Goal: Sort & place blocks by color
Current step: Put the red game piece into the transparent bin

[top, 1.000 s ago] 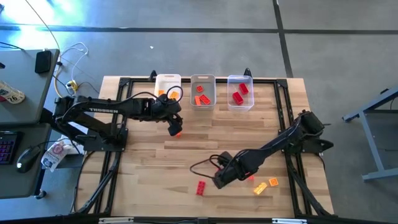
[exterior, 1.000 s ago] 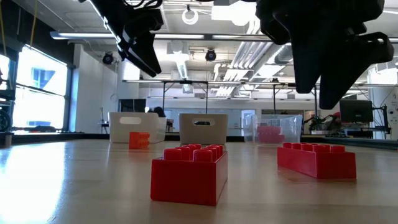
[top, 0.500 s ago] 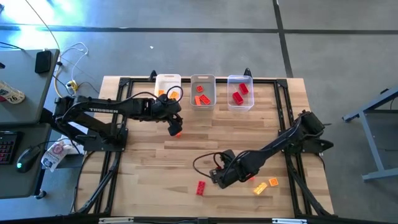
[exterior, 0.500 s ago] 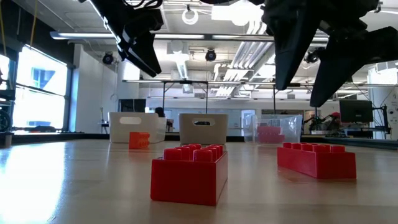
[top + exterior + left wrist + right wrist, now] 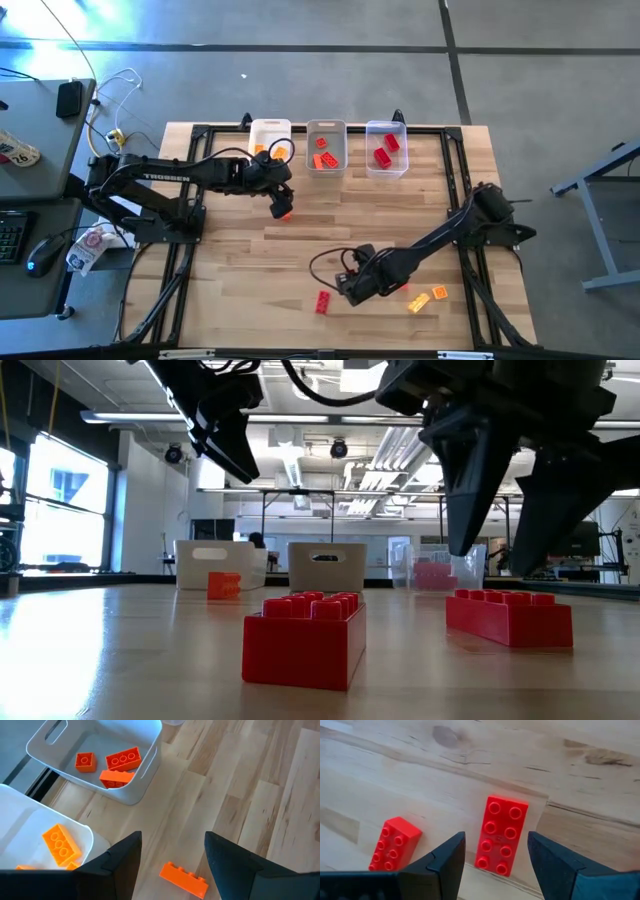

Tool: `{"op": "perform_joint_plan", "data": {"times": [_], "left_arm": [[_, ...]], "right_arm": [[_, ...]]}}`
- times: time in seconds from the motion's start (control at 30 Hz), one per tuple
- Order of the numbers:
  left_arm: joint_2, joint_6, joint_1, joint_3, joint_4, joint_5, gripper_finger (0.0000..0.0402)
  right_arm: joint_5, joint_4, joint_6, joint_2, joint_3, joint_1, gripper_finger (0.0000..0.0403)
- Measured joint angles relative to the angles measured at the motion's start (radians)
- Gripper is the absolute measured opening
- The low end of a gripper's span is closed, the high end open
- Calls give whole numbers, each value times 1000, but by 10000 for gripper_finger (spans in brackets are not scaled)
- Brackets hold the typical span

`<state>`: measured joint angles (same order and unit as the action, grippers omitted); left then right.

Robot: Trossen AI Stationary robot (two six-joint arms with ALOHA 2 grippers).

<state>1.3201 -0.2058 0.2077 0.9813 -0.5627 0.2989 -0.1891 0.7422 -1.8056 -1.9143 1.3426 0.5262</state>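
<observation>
Near the front of the desk (image 5: 250, 255), I have the right gripper (image 5: 496, 851) hanging just above a red block (image 5: 501, 835), its fingers (image 5: 446, 862) spread wide to either side of it and holding nothing. A second red block (image 5: 393, 844) lies just beside it, tilted at an angle. From above I think I see two yellow-orange blocks (image 5: 428, 298) near them, though the arm partly covers that spot. Farther back, the left gripper (image 5: 172, 851) hovers over an orange block (image 5: 183, 879) on the wood, fingers (image 5: 116, 860) open and empty. Behind it stand three bins: the white bin (image 5: 270, 128) with yellow-orange blocks, the grey bin (image 5: 326, 127) with orange-red ones, and the clear bin (image 5: 386, 127) with red ones.
</observation>
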Motion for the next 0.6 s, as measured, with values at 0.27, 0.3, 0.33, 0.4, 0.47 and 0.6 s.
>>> {"op": "perform_joint_plan", "data": {"times": [0.27, 0.3, 0.33, 0.4, 0.47, 0.6], "left_arm": [[0, 0, 0, 0, 0, 3, 204], [0, 0, 0, 0, 0, 3, 204], [0, 0, 0, 0, 0, 3, 204], [0, 0, 0, 0, 0, 3, 204], [0, 0, 0, 0, -1, 3, 204], [0, 0, 0, 0, -1, 3, 204]], "right_arm": [[7, -7, -1, -34, 0, 0, 202], [6, -10, -1, -37, 0, 0, 202], [6, -13, -1, -41, 0, 0, 202], [5, -22, 5, -50, 0, 0, 202], [8, -32, 8, -62, 0, 0, 202], [39, -36, 25, -92, 0, 0, 202]]}}
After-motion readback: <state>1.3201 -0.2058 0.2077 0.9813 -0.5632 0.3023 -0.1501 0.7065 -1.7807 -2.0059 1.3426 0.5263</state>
